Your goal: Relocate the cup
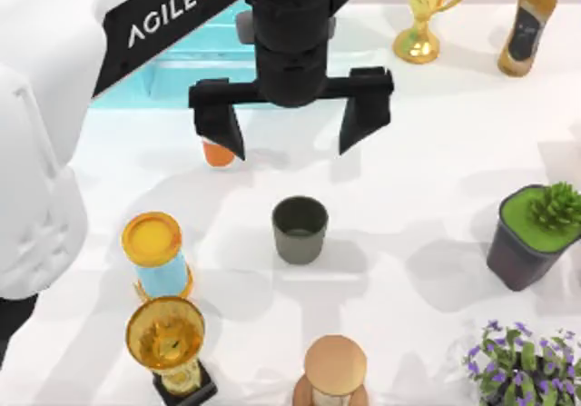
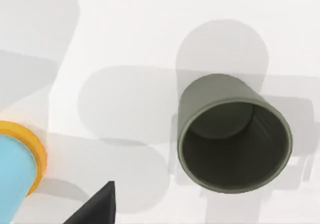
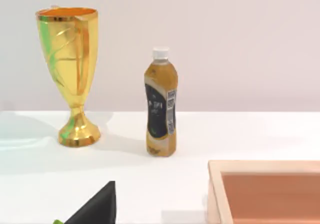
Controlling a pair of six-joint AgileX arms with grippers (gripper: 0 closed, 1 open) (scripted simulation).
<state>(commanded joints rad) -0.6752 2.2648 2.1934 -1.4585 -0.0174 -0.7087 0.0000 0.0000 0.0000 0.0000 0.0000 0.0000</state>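
While the grey-green cup [image 1: 300, 230] stands upright mid-worktop [image 1: 427, 197], the left hand [image 1: 292, 132] is held spread wide and empty above it, offset toward the far edge, with the cup's vertical axis just short of the fingers.

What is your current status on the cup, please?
Left gripper open, above the table behind the cup, not touching. Cup upright, empty, free-standing. Blue cylinder off to its left; nothing between gripper and cup.
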